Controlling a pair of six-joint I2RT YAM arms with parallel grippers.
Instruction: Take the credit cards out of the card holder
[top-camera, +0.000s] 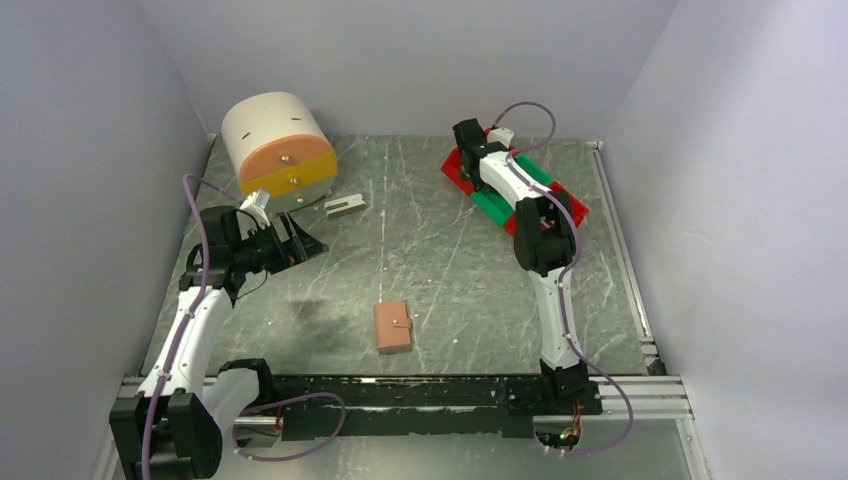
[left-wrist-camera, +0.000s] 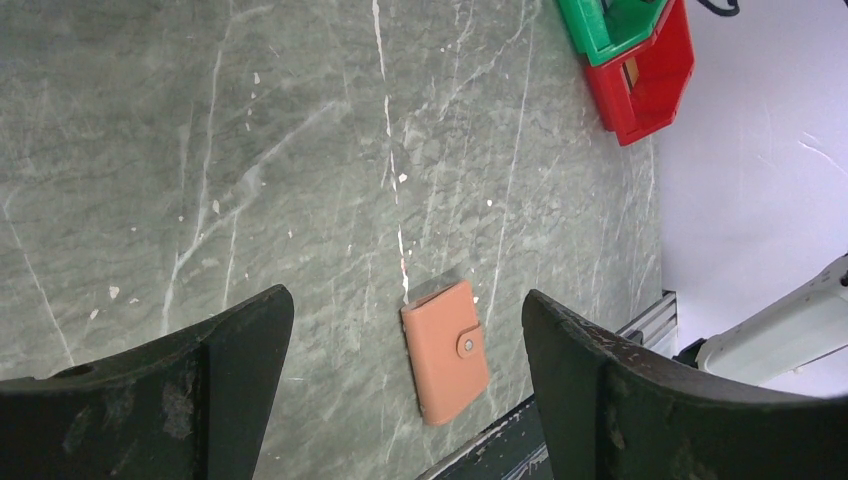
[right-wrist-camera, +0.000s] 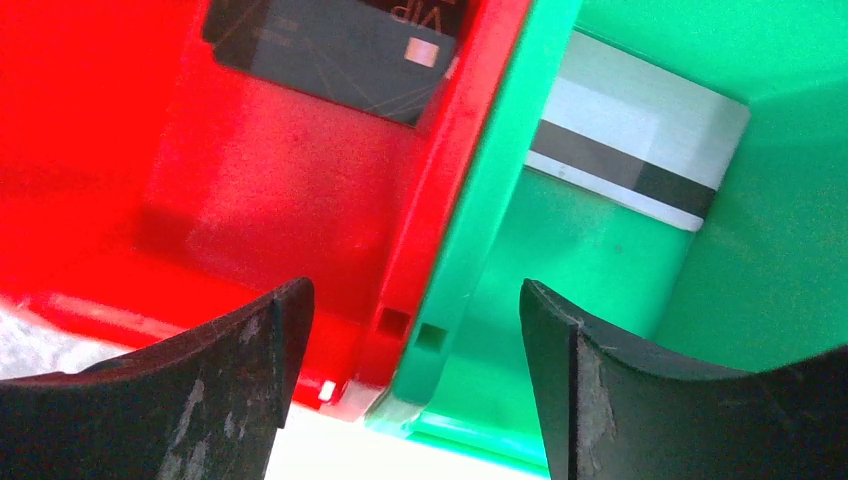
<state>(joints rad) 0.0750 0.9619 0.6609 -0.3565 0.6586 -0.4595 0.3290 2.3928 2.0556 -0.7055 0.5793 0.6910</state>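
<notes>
Black left fingers (left-wrist-camera: 200, 390) frame the near edge of the left wrist view, spread wide with nothing between them. They hang above the worktop (left-wrist-camera: 200, 150), and the card holder (left-wrist-camera: 446, 362) lies flat on it near the front rail, folded shut with its strap tab snapped over.

The right fingers (right-wrist-camera: 200, 380) are likewise released and empty, above the red bin (right-wrist-camera: 200, 200) and the green bin (right-wrist-camera: 780, 250). A black card (right-wrist-camera: 330, 50) rests in the red one and a grey-white striped card (right-wrist-camera: 640, 160) in the green.

The holder looks light and soft (likely to skate on this smooth stone). I would pinch it across its long edges, then lift the tab. Any cards inside are hidden; being thin, stiff and slick, they are best taken by an exposed edge.
</notes>
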